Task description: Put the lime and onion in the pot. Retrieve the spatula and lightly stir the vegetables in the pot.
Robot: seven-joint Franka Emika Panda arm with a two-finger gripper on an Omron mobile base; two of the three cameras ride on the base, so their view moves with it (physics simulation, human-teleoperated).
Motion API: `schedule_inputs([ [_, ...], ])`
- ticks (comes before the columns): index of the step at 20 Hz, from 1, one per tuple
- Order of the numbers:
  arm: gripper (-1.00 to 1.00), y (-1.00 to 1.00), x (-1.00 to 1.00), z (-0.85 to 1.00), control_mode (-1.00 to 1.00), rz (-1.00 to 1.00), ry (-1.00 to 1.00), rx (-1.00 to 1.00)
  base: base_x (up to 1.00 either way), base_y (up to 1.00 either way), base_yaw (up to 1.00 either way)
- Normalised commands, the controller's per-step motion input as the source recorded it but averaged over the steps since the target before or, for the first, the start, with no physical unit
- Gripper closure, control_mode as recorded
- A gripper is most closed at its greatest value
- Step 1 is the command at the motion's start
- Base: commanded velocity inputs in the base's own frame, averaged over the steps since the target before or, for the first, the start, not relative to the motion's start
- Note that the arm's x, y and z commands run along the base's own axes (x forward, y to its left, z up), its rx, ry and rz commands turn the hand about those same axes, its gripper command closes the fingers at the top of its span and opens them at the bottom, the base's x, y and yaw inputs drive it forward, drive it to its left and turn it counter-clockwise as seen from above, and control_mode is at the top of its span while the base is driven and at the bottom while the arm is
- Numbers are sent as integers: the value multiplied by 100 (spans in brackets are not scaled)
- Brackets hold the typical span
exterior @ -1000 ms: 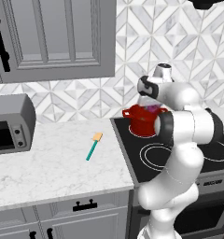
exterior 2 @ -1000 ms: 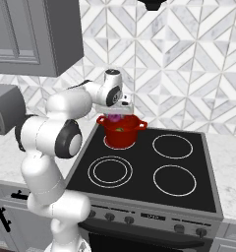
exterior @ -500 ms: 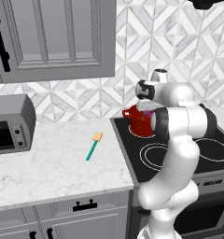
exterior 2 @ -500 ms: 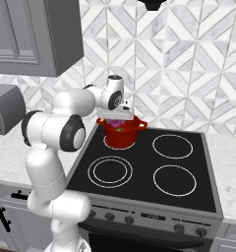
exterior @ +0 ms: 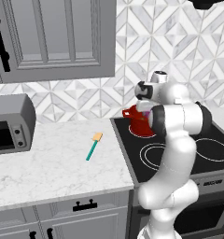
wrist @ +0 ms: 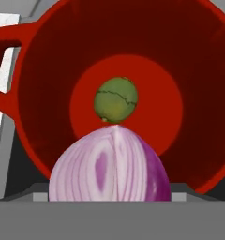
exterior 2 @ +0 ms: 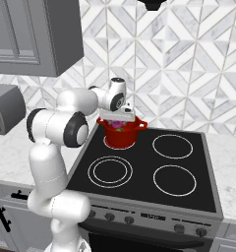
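While the arm reaches across the black stovetop (exterior 2: pixel 149 172), I see its jaws (exterior 2: pixel 121 117) poised over the red pot (exterior 2: pixel 121 134), which sits on the rear left burner near the tiled back wall. The jaws stand wide apart, and I cannot tell from the pictures whether they touch anything. In the hand view the purple onion (wrist: pixel 109 165) looms at six o'clock, close to the camera, its striped skin pale at one patch, while the olive-green lime (wrist: pixel 116 100) lies round and faintly veined on the pot's floor near the centre. The onion overlaps the pot's near rim in that view; whether it is held, falling or resting I cannot say. The pot is squat and glossy, with a side handle at nine o'clock in the hand view. Three burners lie bare around it, leaving free room toward the stove's front edge. On the marbled desk (exterior: pixel 48 172) left of the stove, the spatula (exterior: pixel 94 145) lies flat, teal handle toward the front edge, orange-tan blade toward the wall, well apart from the pot, with a grey microwave (exterior: pixel 11 123) further left.
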Motion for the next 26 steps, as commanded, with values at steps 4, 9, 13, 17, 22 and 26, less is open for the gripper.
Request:
schedule_inputs([
  [4,-100,-5,22,-1,-100,0,0,4,0,0,0],
  [9,-100,0,42,-2,-100,0,0,2,0,0,0],
  [13,-100,0,20,0,-100,1,-1,4,0,0,0],
  [17,-100,0,-2,0,-100,0,-2,1,0,0,0],
  [22,-100,10,-22,55,-100,0,-2,0,0,0,0],
  [26,-100,45,-35,87,-100,0,3,0,0,0,0],
])
